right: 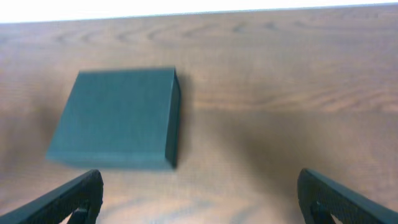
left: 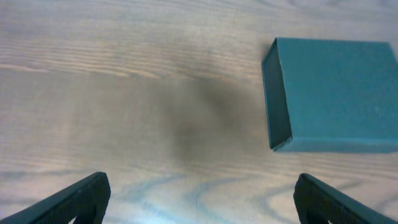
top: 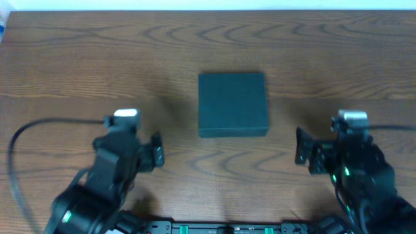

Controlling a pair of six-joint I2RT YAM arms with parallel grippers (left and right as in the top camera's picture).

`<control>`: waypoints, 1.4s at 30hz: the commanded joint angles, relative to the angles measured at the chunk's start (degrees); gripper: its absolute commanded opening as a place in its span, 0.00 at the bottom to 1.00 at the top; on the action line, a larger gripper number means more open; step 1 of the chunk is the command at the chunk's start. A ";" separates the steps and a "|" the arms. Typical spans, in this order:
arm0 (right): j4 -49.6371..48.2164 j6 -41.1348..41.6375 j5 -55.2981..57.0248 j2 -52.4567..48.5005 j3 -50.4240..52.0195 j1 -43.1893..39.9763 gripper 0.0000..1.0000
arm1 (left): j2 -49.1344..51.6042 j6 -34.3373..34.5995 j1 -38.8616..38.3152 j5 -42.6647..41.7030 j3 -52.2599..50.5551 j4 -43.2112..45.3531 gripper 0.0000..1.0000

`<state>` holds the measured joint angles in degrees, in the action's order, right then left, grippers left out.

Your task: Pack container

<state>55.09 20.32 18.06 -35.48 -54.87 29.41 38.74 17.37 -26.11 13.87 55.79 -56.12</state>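
Left gripper: released, with its two dark fingers spread wide and only bare wood between them; it hangs over the near left of the counter.
Right gripper: released too, fingers wide apart and holding nothing, over the near right.
Cable: a black loop curving out from the left arm above the near left edge.
Container: a dark teal square box with its lid shut flat, resting mid-counter, beyond both grippers and between them, touching neither.
Counter: brown wood grain, running back to a pale far edge.
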 commanded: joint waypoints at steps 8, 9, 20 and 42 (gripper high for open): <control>10.47 4.94 -5.33 3.50 -1.07 3.43 0.99 | -11.10 4.44 -0.17 -1.31 0.26 -3.76 0.96; 10.51 4.94 -6.69 3.50 -1.07 3.43 0.99 | -11.10 4.48 -0.17 -1.53 0.24 -4.68 0.95; 10.71 4.92 -11.04 3.50 -1.05 3.41 0.99 | -11.06 34.34 -0.17 -11.13 0.17 2.32 0.95; 5.70 -8.28 -13.62 11.56 8.11 -15.06 0.99 | -11.06 34.29 -0.17 -11.10 0.17 -20.41 0.95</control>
<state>62.52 20.56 6.09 -27.27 -50.94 16.21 27.79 51.22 -26.11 2.96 55.79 -76.03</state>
